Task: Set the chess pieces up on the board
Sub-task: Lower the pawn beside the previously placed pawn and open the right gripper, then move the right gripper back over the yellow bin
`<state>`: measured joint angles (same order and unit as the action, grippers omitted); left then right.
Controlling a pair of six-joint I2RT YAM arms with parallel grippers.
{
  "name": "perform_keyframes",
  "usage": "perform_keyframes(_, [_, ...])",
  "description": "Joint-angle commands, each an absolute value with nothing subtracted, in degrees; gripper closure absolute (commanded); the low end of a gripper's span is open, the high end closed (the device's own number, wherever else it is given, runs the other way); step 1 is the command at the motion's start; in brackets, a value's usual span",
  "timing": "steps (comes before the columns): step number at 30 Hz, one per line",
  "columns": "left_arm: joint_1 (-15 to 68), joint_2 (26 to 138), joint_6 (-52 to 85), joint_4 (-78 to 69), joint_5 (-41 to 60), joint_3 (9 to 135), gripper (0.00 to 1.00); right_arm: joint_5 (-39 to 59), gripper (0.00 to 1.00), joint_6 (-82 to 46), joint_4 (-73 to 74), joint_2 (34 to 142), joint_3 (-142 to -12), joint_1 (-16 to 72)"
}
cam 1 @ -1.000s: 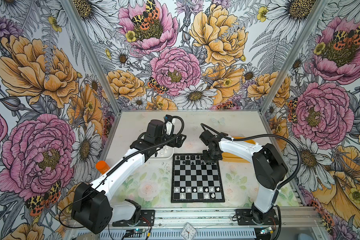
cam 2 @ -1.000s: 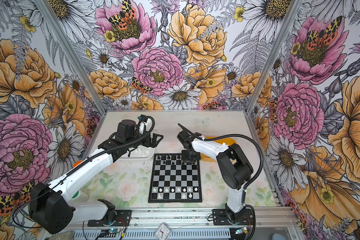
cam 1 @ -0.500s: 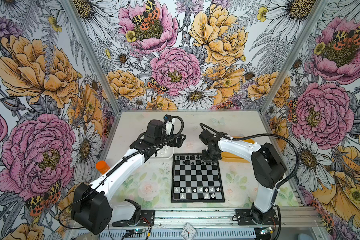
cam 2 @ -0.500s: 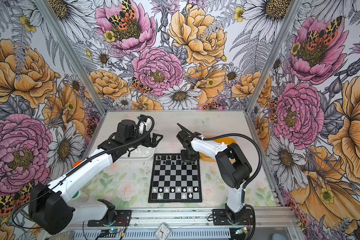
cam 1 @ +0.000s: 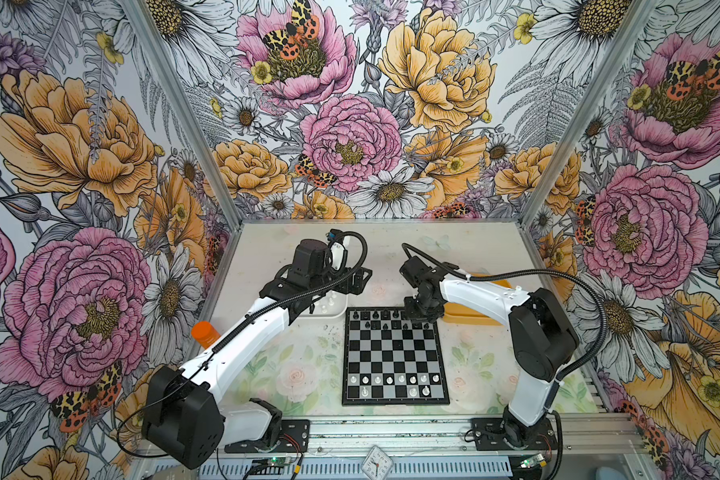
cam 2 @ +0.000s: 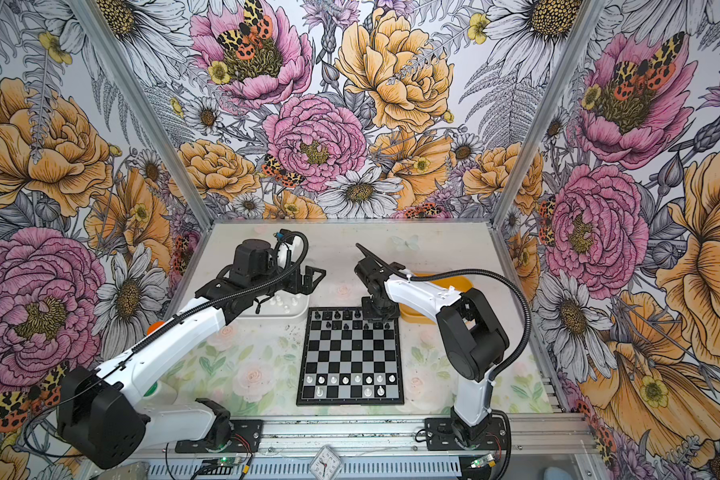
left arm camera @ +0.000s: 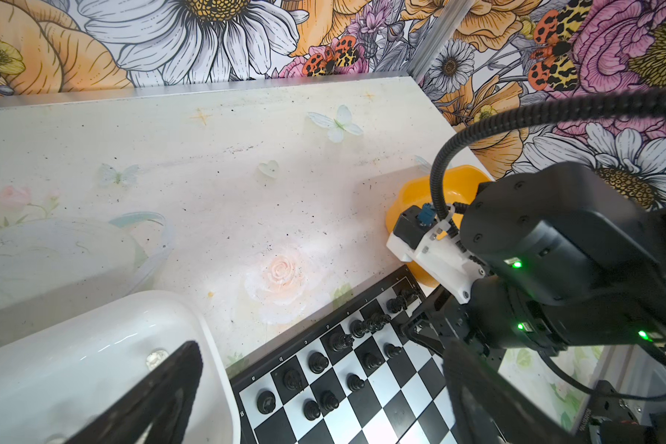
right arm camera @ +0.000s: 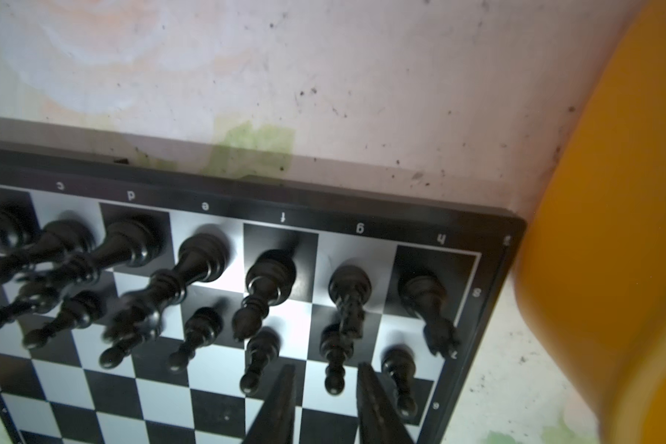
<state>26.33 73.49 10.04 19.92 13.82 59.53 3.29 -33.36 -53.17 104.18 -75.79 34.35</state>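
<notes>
Right wrist view shows the right pincer [right arm camera: 325, 368] slightly parted, released, with a gap on each side of a glossy black pawn [right arm camera: 333, 357]. This pawn stands on the checked board [right arm camera: 323, 198], near the corner beside the smooth yellow tray [right arm camera: 612, 230]. Left pincer [left arm camera: 323, 346] gapes wide and empty over the glossy white tray [left arm camera: 93, 346]. Translucent white pieces [cam 1: 391, 380] stand along the board's near edge.

Three walls [cam 1: 350, 124] papered with huge pink and orange flowers, daisies and spotted moths close in the space, joined at the corners by bare metal posts [cam 1: 181, 112]. The desk [cam 1: 391, 241] is pale and dirt-speckled, printed with faint roses and butterflies. A metal rail [cam 1: 391, 432] edges its front, beside a small clock [cam 1: 376, 461]. The light is bright and even.
</notes>
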Motion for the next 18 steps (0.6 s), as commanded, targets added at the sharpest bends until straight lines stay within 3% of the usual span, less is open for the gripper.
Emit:
perform_keyframes(1, [25.84, 72.69, 10.44, 18.55, 12.68, 59.32, 0.01, 3.64, 0.70, -32.36, -53.98, 101.07, -78.67, 33.68])
perform_keyframes(9, [26.62, 73.97, 10.20, 18.19, 12.66, 60.92, 0.01, 1.02, 0.70, -28.95, -59.54, 99.41, -87.18, 30.17])
perform_keyframes(18, [30.84, 79.52, 9.82, 16.61, 11.00, 66.39, 0.01, -3.73, 0.70, -24.51, -61.88, 100.64, -88.98, 20.12])
